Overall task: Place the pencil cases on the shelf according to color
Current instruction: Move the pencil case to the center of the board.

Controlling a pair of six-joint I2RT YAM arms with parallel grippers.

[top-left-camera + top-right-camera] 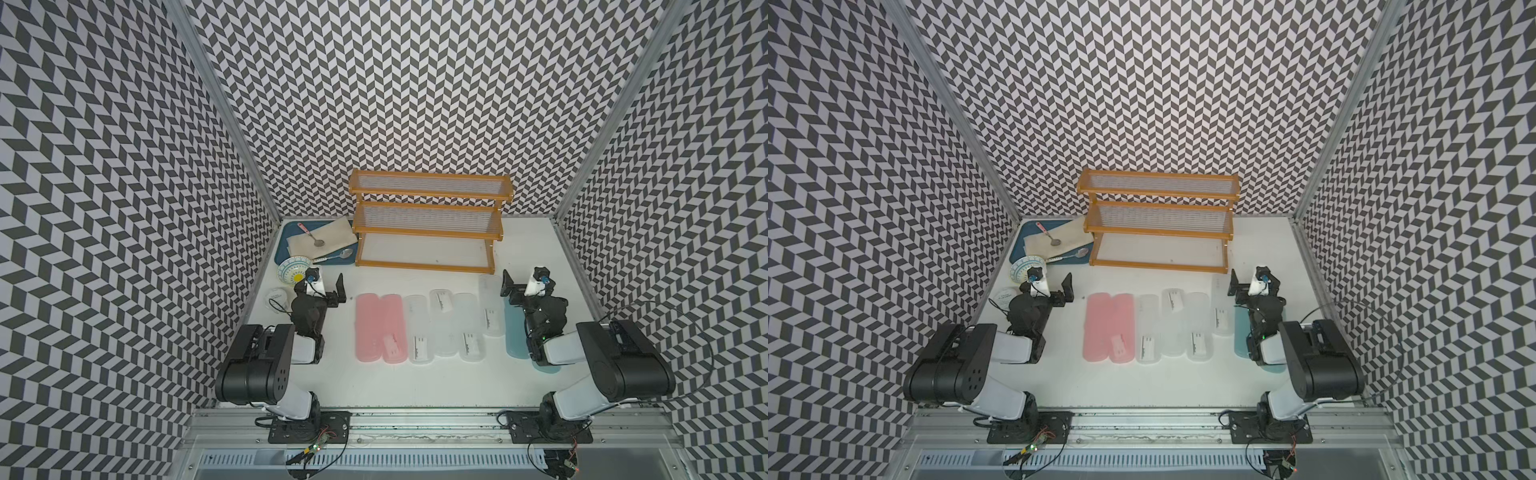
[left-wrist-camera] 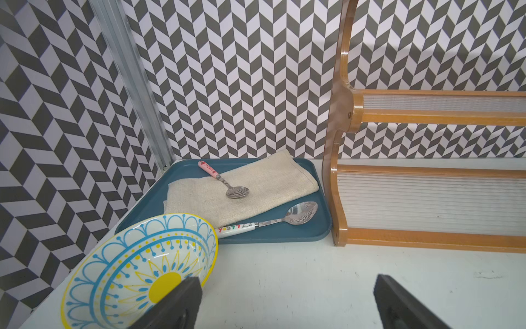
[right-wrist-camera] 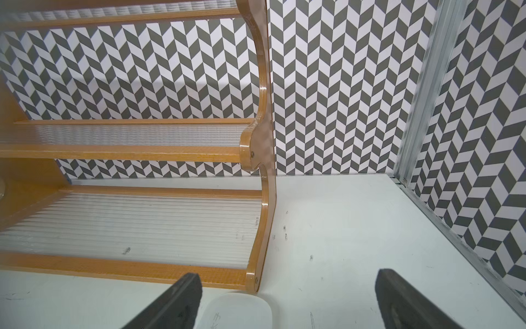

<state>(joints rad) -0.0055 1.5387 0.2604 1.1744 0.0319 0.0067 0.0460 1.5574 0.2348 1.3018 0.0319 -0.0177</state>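
1. Leaving the shelf (image 1: 428,232) bare on all three tiers at the back of the table (image 1: 415,382); risking a clipped front rail by bringing a case in too low.
2. Folding both arms low, wrists aiming at the shelf; hiding much of the light blue case (image 1: 514,332) under the right arm (image 1: 623,365), so risking a blind, skewed pinch there.
3. Lying flat in a row before the shelf: pink cases (image 1: 368,326) touching, white cases (image 1: 442,322) packed alongside; risking a shoved neighbour when pinching one.
4. Spreading the left gripper (image 2: 287,282) wide, empty, just beside the bowl (image 2: 136,273); risking a knock.
5. Spreading the right gripper (image 3: 287,275) wide, empty, above the rounded end of one of the white cases (image 3: 237,310).
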